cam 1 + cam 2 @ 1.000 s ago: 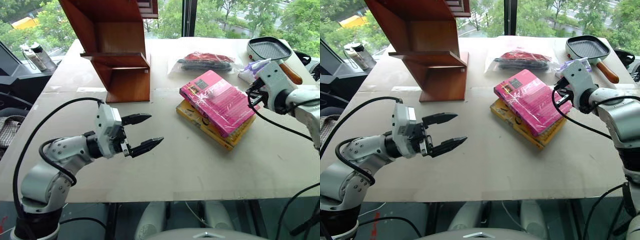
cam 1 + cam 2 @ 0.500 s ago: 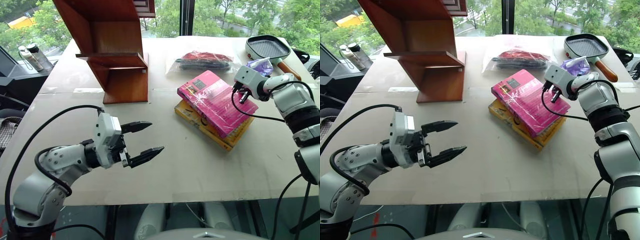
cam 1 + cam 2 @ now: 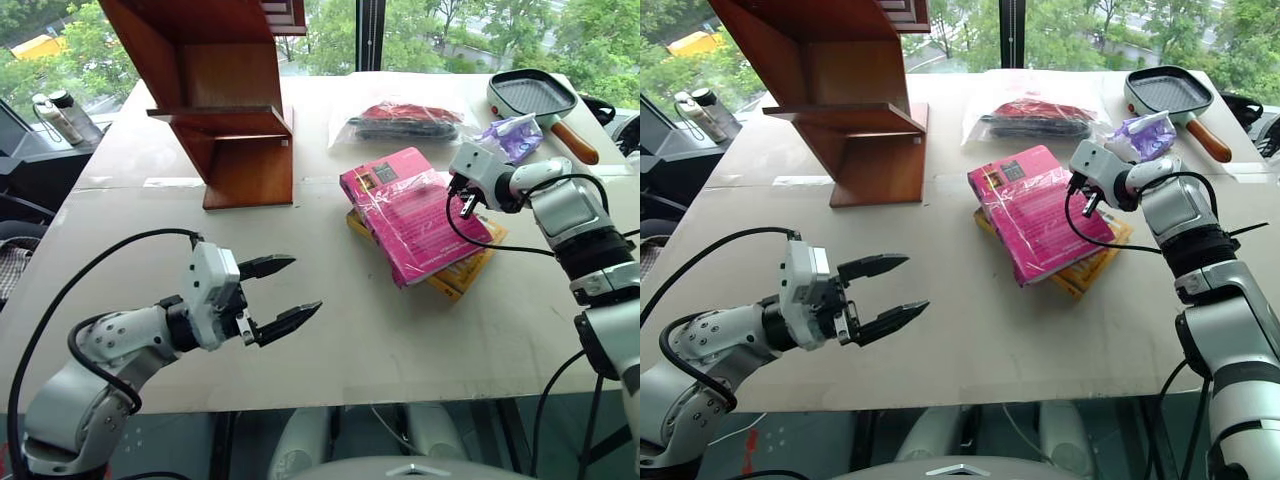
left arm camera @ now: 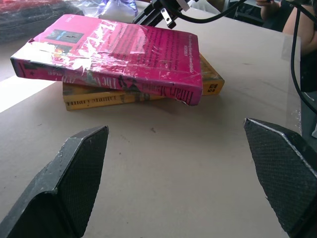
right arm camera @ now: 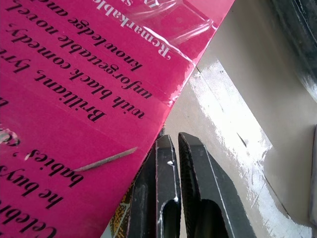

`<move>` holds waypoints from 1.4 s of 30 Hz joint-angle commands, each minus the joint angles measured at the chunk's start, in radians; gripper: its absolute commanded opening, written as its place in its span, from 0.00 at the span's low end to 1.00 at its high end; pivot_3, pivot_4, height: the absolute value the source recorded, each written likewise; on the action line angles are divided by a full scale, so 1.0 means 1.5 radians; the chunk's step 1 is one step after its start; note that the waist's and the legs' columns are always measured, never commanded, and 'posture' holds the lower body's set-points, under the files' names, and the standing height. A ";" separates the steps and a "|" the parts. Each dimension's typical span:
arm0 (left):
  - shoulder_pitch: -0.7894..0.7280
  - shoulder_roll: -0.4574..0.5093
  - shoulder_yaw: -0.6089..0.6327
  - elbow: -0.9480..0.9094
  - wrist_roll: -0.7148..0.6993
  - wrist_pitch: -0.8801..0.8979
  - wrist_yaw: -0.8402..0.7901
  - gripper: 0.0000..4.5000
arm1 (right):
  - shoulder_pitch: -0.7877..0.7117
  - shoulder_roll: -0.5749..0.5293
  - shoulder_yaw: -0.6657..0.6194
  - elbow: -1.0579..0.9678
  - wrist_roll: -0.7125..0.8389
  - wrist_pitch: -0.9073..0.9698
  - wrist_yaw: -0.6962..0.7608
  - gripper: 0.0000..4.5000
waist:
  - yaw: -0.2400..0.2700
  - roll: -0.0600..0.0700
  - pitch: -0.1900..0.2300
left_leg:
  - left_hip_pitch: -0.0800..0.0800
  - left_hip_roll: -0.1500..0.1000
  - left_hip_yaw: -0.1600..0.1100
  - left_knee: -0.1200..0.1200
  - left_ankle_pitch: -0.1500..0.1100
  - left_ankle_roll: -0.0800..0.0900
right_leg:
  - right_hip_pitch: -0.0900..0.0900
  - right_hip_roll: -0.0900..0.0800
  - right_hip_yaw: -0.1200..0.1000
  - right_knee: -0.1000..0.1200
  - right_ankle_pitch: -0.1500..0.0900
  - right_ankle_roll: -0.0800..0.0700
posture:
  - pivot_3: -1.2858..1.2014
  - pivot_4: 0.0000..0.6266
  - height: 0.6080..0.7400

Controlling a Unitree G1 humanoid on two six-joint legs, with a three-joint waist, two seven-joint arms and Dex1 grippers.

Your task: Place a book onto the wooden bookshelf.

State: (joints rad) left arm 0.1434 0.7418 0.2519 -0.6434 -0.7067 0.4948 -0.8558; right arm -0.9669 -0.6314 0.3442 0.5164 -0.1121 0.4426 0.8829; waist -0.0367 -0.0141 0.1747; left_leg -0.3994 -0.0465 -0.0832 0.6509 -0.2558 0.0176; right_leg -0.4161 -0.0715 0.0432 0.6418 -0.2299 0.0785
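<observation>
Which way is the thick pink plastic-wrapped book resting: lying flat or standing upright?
Lying flat. The thick pink plastic-wrapped book rests cover-up on a yellow book, skewed so the yellow book's corners stick out beneath it.

The table point(image 3: 420, 330) carried the bookshelf point(image 3: 225, 110) beyond the left gripper point(image 3: 281, 295), and a yellow book point(image 3: 462, 275), bag point(image 3: 405, 122) and pan point(image 3: 530, 95) around the right gripper point(image 3: 462, 200).

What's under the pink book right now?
The yellow book lies under the pink book, skewed, its spine and one corner sticking out. Most of its cover is hidden. Both rest on the table.
</observation>
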 commanded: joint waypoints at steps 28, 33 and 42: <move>-0.437 -0.255 0.009 0.494 -0.364 0.534 0.380 1.00 | 0.747 -0.080 -0.675 -0.766 0.557 0.092 0.152 0.97 | 0.017 0.000 -0.001 | 0.004 -0.001 -0.002 0.006 -0.002 0.003 | 0.004 0.000 -0.001 0.007 0.000 0.001 | 0.52 0.24 1.00; -0.532 -0.321 0.027 0.640 -0.341 0.541 0.412 1.00 | 0.816 -0.063 -0.697 -0.809 0.574 0.066 0.119 0.97 | 0.017 -0.001 -0.001 | 0.003 -0.002 -0.002 0.010 -0.002 0.003 | 0.005 0.000 -0.001 0.009 0.000 0.001 | 0.52 0.24 1.00; -0.618 -0.392 0.009 0.800 -0.241 0.485 0.356 1.00 | 0.850 -0.068 -0.707 -0.832 0.595 0.052 0.063 0.97 | 0.018 -0.001 -0.001 | 0.003 -0.002 -0.002 0.011 0.000 0.001 | 0.005 0.000 -0.001 0.009 0.000 0.001 | 0.52 0.24 1.00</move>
State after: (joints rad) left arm -0.7627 0.1621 0.2700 0.5478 -1.0856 1.2410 -0.2895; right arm 0.3048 -0.7263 -0.6852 -0.6986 0.7598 0.5398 0.9918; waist -0.0098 -0.0160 0.1730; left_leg -0.3956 -0.0501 -0.0868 0.6681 -0.2562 0.0184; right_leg -0.4084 -0.0712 0.0411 0.6557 -0.2300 0.0797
